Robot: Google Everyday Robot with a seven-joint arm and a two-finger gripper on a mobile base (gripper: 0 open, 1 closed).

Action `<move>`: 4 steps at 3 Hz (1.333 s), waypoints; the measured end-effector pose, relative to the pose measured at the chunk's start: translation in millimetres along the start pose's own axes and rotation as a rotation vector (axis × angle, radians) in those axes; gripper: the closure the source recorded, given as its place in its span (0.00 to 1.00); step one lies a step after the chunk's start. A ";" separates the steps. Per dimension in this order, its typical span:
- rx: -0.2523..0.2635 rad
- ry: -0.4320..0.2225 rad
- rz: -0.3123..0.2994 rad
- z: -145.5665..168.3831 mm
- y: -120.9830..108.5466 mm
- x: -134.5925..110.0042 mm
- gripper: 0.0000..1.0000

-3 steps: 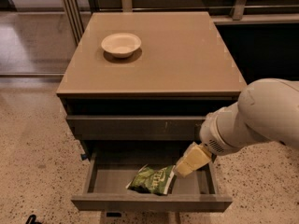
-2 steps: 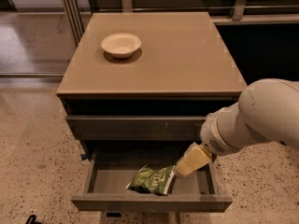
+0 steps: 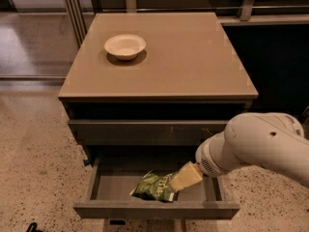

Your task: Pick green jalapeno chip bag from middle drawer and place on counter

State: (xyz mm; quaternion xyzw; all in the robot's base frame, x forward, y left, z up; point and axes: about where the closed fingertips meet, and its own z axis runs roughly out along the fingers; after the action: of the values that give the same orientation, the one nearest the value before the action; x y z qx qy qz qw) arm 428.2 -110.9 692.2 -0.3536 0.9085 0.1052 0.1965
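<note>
Presently, item by item.

1. Smooth, slightly glossy tan-beige square worktop, the top slab of a dark-grey cabinet.
2. Shallow round cream bowl, upright on the worktop's far left part, well apart from everything below.
3. Dark-grey drawer front with pale scuff marks, closed, just under the worktop's edge.
4. Wide, shallow dark-grey middle drawer, standing open beneath the scuffed front, its grey inner floor showing on the left side and its plain flat front nearest the camera.
5. Small crinkly green jalapeno chip bag with pale lettering, lying inside the middle drawer, near the centre and close to the front wall.
6. Pale yellowish tool, reaching down into the middle drawer from the right and meeting the right end of the green jalapeno chip bag. Whether it is open, closed or gripping the bag cannot be told.
7. Bulky white rounded arm, entering from the right edge and carrying the tool at its lower left end.
8. Speckled terrazzo floor, around the cabinet on the left.
</note>
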 end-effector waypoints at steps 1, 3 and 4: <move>-0.018 0.025 0.100 38.3 1.7 9.5 0.00; -0.049 0.043 0.164 102.8 0.3 15.1 0.00; -0.079 0.049 0.142 125.3 1.5 11.1 0.00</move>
State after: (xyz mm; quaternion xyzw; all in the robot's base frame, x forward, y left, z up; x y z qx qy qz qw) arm 455.1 -75.1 574.6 -0.2981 0.9309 0.1462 0.1521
